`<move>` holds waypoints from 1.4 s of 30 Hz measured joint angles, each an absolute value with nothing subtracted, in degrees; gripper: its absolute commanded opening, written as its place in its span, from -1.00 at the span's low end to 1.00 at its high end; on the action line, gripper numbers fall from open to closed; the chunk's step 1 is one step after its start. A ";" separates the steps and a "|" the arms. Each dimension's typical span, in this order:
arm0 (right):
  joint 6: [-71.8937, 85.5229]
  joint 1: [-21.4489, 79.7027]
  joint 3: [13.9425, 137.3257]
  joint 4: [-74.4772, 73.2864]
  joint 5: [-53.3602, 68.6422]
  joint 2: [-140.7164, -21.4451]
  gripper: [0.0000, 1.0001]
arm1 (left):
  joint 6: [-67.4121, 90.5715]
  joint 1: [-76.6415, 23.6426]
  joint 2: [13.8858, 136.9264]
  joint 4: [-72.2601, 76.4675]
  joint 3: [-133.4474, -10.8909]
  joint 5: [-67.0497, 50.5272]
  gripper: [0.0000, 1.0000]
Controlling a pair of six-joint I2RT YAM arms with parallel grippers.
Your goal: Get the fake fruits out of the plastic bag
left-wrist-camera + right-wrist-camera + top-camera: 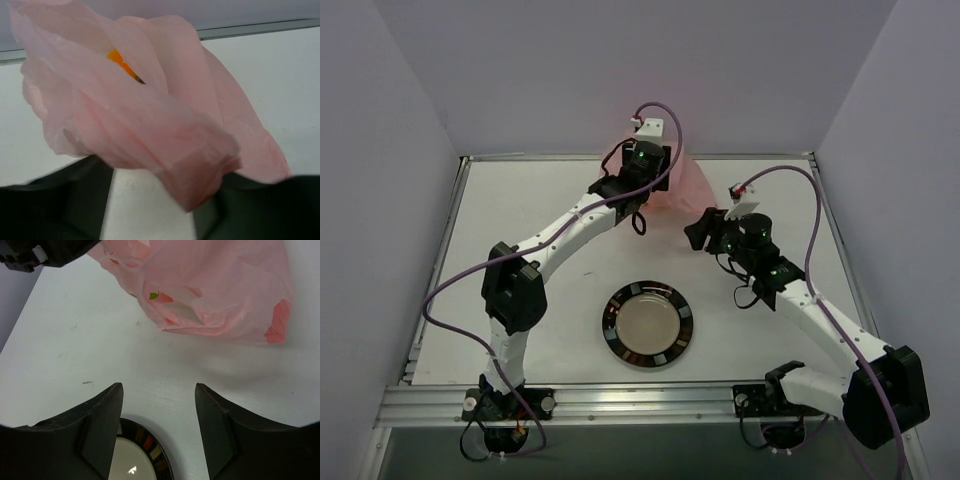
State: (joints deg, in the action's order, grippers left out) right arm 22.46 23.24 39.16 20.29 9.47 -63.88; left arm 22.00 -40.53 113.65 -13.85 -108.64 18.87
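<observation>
The plastic bag (690, 185) sits at the far edge of the table (520, 210), at about 12 to 1 o'clock from the plate (612, 320), bunched up and partly under the left arm's wrist. The left gripper (160, 175) is right on it: from the wrist view, a thick pink fold hangs down between the two dark fingers (55, 200). The jaws stand apart and are not pinched on anything, with bare table showing between the fold and the finger at 9 o'clock. The fold looks to brush the finger at 3 o'clock.

Up at 11 o'clock in that same view, an orange fruit (119, 60) peeks out of the bag's folds, still inside.

Over to the right gripper (159, 405). It hangs near the bag, at about 1 o'clock from the plate, with its fingers (95, 425) spread wide and nothing between them. A green scrap (153, 296) with red beside it shows in the bag's near fold; whether it is fruit or print I can't tell.
</observation>
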 measured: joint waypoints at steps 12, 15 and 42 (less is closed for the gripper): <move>8.29 22.63 60.31 13.82 9.98 -83.92 0.94 | 18.46 -40.42 102.15 -10.68 -93.82 21.04 -0.95; 6.33 23.46 63.75 12.88 11.29 -87.33 0.96 | 19.59 -39.99 96.66 -9.08 -86.61 20.67 -0.95; 20.36 22.26 54.41 17.15 4.71 -65.93 -1.00 | 29.30 -38.35 68.23 -2.72 -46.61 14.37 -0.95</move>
State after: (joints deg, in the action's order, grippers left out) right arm 20.36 22.26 54.41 17.15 4.71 -65.93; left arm 29.30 -38.35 68.23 -2.72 -46.61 14.37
